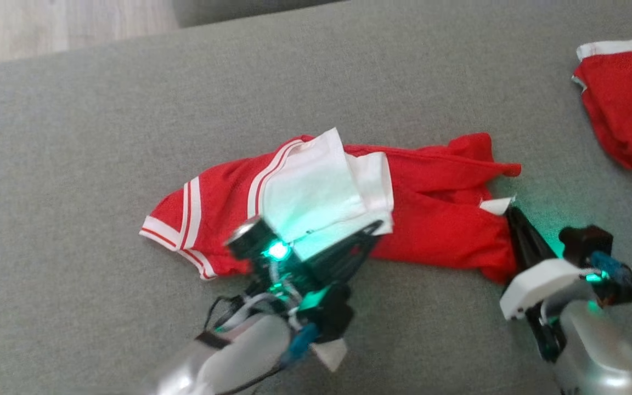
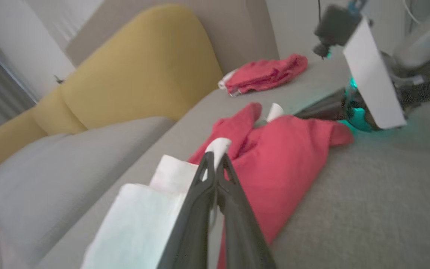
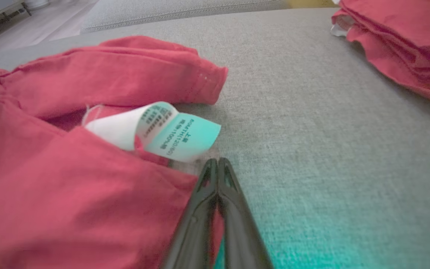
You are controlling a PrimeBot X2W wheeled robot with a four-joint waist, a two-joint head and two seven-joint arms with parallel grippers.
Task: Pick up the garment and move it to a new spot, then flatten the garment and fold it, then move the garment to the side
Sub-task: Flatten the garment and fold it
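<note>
Gripping garment point(image 1: 436, 219) near edge, left pincer point(image 1: 375, 226), right pincer point(image 1: 509, 211) both clenched, open sofa seat point(image 1: 129, 109) around

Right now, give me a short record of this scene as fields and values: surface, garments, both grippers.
surface: grey woven cushion
task garment: crumpled red jersey with white panel, centre
other garment: red-and-white cloth heap, far right
care label: white, at jersey's right edge
left gripper: shut on white panel
right gripper: shut beside label, grip unclear
</note>
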